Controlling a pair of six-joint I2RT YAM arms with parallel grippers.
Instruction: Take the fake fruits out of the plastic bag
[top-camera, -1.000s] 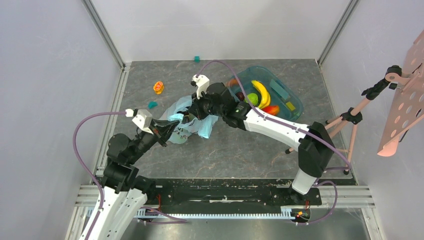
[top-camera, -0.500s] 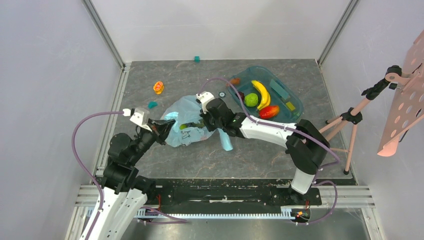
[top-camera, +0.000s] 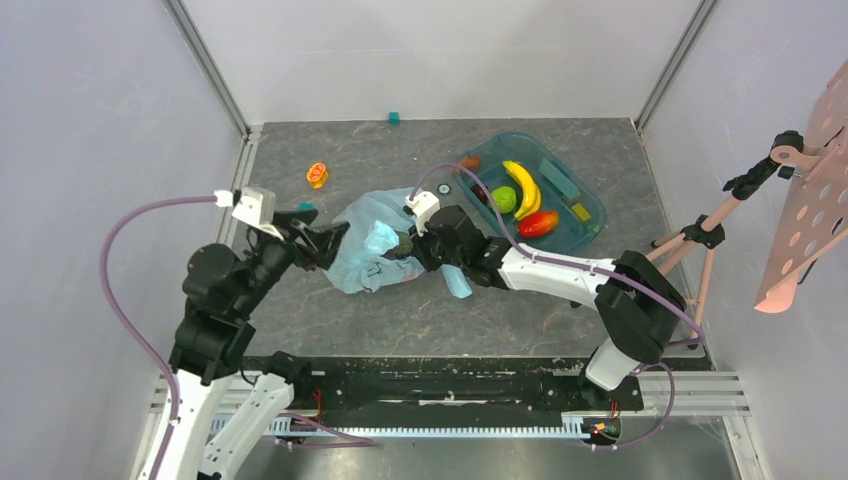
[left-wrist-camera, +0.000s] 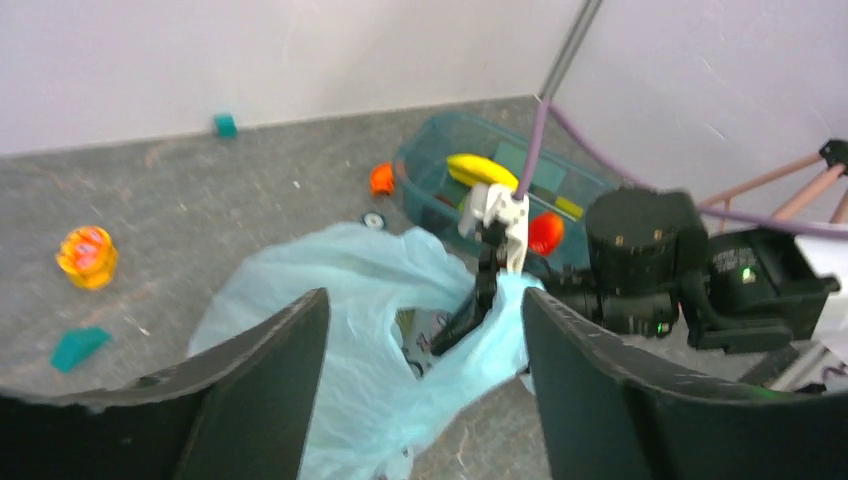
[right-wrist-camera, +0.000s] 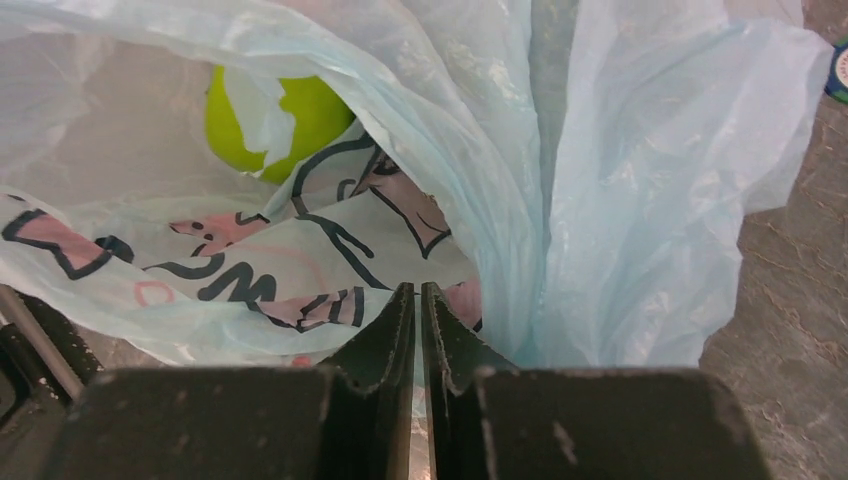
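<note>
The plastic bag (top-camera: 362, 255) lies crumpled on the dark floor mat between the two arms, light blue with a pink and black print. My right gripper (top-camera: 408, 246) is at the bag's right side. In the right wrist view the right gripper (right-wrist-camera: 417, 290) is shut and empty in front of the plastic bag's opening. A yellow-green apple (right-wrist-camera: 300, 115) shows through the film inside. My left gripper (left-wrist-camera: 422, 300) stands open just left of the bag (left-wrist-camera: 330, 330), with nothing between its fingers. In the top view the left gripper (top-camera: 325, 238) sits at the bag's left edge.
A teal tray (top-camera: 592, 207) behind the right arm holds a banana (top-camera: 522, 185), a green fruit (top-camera: 503, 198) and a red mango (top-camera: 540, 222). An orange toy (top-camera: 317, 175) and a teal block (top-camera: 305, 208) lie back left. A tripod (top-camera: 700, 240) stands at right.
My left gripper has opened, let go of the bag and drawn back to the left. The right gripper stays at the bag, which has sunk onto the mat.
</note>
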